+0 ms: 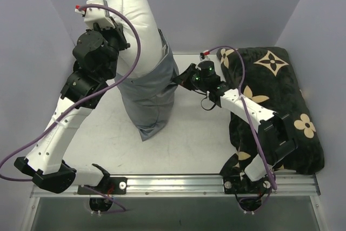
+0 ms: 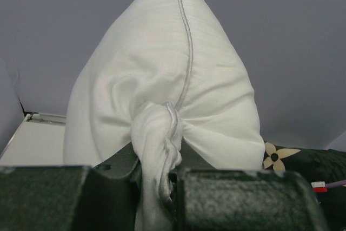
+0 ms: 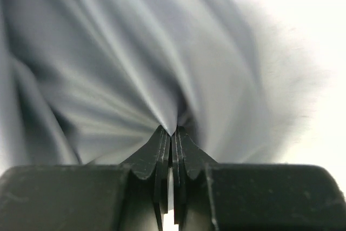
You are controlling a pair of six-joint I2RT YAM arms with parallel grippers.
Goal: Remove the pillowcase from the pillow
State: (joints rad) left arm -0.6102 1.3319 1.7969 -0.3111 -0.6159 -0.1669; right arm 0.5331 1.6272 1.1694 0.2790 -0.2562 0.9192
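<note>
The white pillow [image 1: 132,20] stands upright at the back left, its upper half bare. The grey pillowcase [image 1: 150,93] is bunched around its lower half down to the table. My left gripper [image 1: 123,40] is shut on a gathered fold of the pillow's seam edge; in the left wrist view the pillow [image 2: 162,74] rises above the gripper [image 2: 162,179]. My right gripper [image 1: 177,78] is shut on a pinch of the pillowcase's right side; in the right wrist view the gripper [image 3: 171,136] holds taut grey pillowcase cloth [image 3: 108,68]. No blue tag shows.
A black plush cushion with tan flower motifs [image 1: 281,106] lies at the right of the white table [image 1: 108,139], under the right arm. Grey walls close in the back and sides. A metal rail [image 1: 173,183] runs along the near edge.
</note>
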